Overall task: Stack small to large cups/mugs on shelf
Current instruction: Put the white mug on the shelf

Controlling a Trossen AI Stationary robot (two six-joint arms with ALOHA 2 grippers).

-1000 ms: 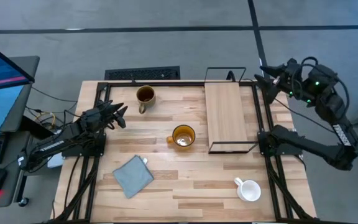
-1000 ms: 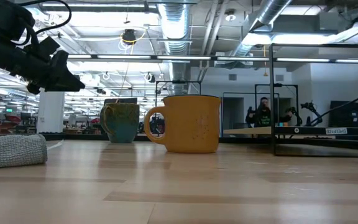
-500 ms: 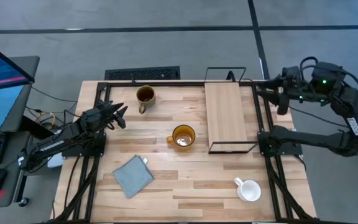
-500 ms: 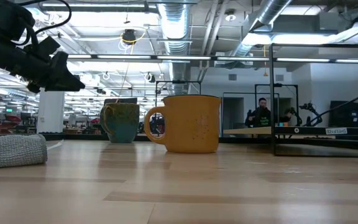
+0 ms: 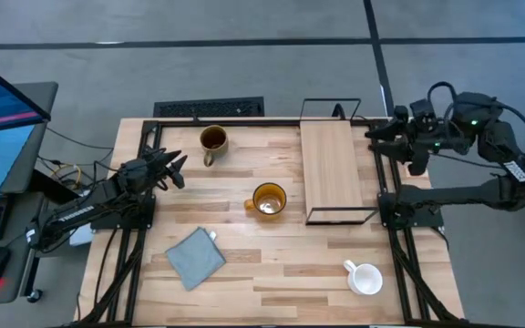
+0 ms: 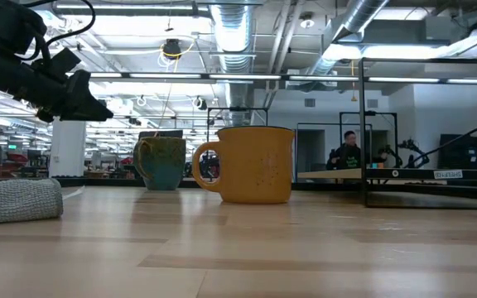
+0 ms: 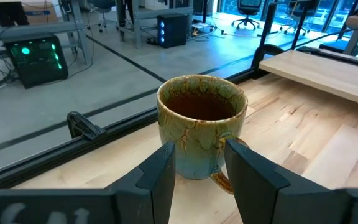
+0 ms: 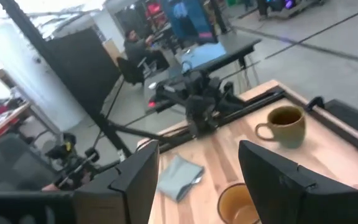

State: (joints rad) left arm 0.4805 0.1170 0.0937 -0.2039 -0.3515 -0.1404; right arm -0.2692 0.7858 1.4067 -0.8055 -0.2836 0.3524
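Three mugs stand upright on their bases on the wooden table. The dark brown-olive mug (image 5: 212, 139) is at the far left, the amber-yellow mug (image 5: 268, 200) in the middle, and the small white mug (image 5: 365, 278) at the near right. The shelf (image 5: 331, 169), a light board on a black wire frame, stands at the far right with nothing on it. My left gripper (image 5: 179, 167) hovers open a little short of the dark mug (image 7: 201, 124), pointing at it. My right gripper (image 5: 372, 134) is open, high beside the shelf's right edge, pointing toward the table's left.
A grey-blue folded cloth (image 5: 196, 257) lies near the front left of the table. A black frame rail (image 5: 244, 119) runs along the far edge. A person sits in the room far behind the table. Bare wood lies between the mugs and the shelf.
My right gripper has swung round from pointing at the far-left corner to pointing toward the table's left. It rolled and rose a little as it went, and stayed open. My left gripper and the mugs have kept still.
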